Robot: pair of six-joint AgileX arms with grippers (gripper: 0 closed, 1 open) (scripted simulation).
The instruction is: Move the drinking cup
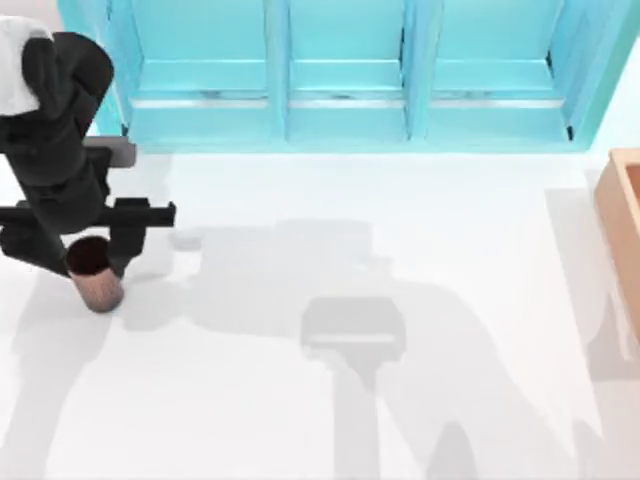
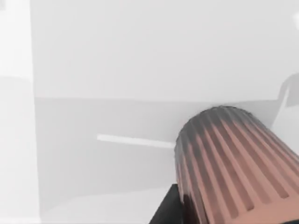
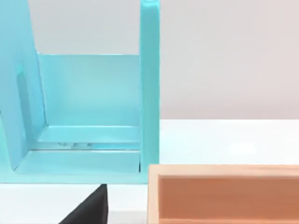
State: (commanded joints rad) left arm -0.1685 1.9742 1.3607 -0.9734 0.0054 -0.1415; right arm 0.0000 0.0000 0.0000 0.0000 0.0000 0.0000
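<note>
- Ribbed and reddish-brown, the drinking cup (image 2: 233, 168) sits closest to the left wrist camera, with a dark finger (image 2: 169, 207) pressed against its lower wall.
- From above, the cup (image 1: 95, 275) is near the table's (image 1: 350, 420) left edge, about midway between front and back, with its dark inside showing at the rim.
- Left gripper (image 1: 88, 262) is clamped around the cup near the rim (both fingers straddle it).
- Handling, as I judge it: small, stiff and light. The fine ribs should give the pads some bite, but the taper could let it slide through a loose hold, so a grip high on the wall seems wise.
- Turquoise shelf unit (image 1: 340, 70) stands along the back edge; a wooden box (image 1: 622, 220) sits at the right edge.
- Right arm is parked near that box; I cannot tell how its jaws stand.
</note>
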